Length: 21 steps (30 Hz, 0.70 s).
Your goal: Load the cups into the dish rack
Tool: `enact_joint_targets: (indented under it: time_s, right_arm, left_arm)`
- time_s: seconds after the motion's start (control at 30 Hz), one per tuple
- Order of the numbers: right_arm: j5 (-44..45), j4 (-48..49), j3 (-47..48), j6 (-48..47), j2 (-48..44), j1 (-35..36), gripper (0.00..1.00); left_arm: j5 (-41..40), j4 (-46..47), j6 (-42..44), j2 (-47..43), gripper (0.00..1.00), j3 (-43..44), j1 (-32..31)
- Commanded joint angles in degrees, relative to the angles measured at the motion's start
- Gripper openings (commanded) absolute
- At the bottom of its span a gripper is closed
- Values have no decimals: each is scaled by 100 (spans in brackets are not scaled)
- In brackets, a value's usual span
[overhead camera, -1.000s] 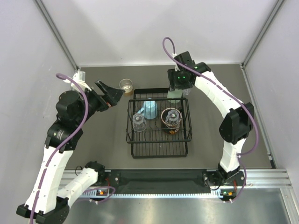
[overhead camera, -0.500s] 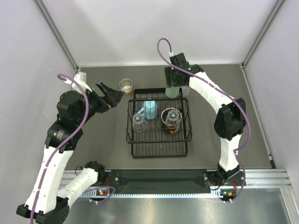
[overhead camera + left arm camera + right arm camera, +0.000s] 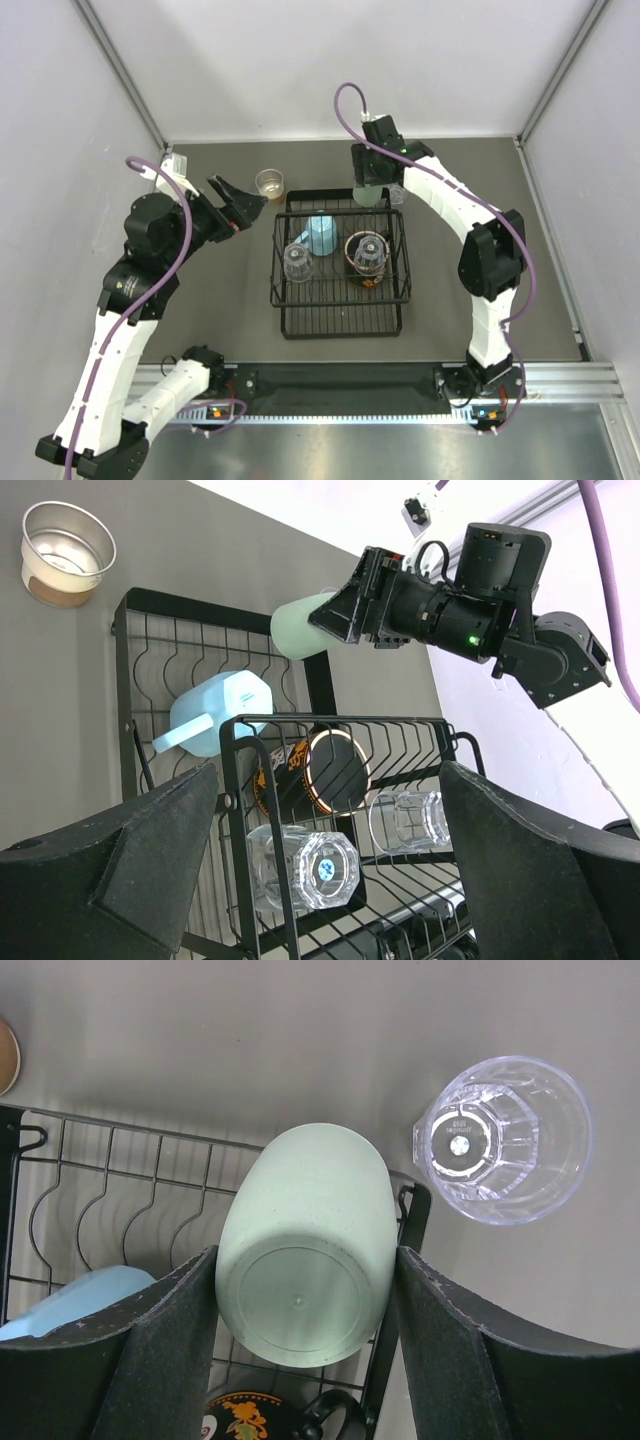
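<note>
My right gripper (image 3: 370, 186) is shut on the pale green tumbler (image 3: 305, 1245). It holds the tumbler mouth down over the far right corner of the black wire dish rack (image 3: 340, 318); the tumbler also shows in the left wrist view (image 3: 300, 628). In the rack lie a light blue mug (image 3: 320, 233), a clear glass (image 3: 296, 262), and a dark red-lined cup (image 3: 330, 770) with a second clear glass (image 3: 368, 254) at it. My left gripper (image 3: 240, 200) is open and empty left of the rack. A tan-brown cup (image 3: 270, 184) stands on the table beyond it.
A third clear glass (image 3: 503, 1140) stands mouth up on the table just right of the rack's far right corner, close to my right gripper. White walls enclose the grey table on three sides. The front half of the rack holds no cups.
My right gripper has carried the green tumbler a little left and farther back, to the rack's far right corner. The left arm has barely moved.
</note>
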Motion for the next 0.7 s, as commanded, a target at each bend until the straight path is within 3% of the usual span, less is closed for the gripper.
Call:
enact_joint_targets:
  time_s: [0.0,0.13,0.2,0.27,0.4,0.43,0.67]
  right_arm:
    - [47,169,-105,-37,139,72,20]
    - [-6,143,-131,-20,95,72,29]
    - [-33,117,-149,-11,86,72,39]
    - [-41,82,-140,-28,86,72,39]
    - [-7,38,-210,-2,33,72,5]
    - [2,29,-219,7,7,72,0]
    - [12,-155,-290,68,-547,107,0]
  left_arm:
    - [67,20,-37,33,97,122,-17]
    - [84,29,-45,41,97,113,-17]
    - [111,46,-63,41,97,113,-17]
    - [137,73,-63,59,97,95,-9]
    - [207,143,-98,59,97,51,-17]
    - [208,134,-98,68,97,51,-17]
    - [286,196,-116,120,96,-10,-8]
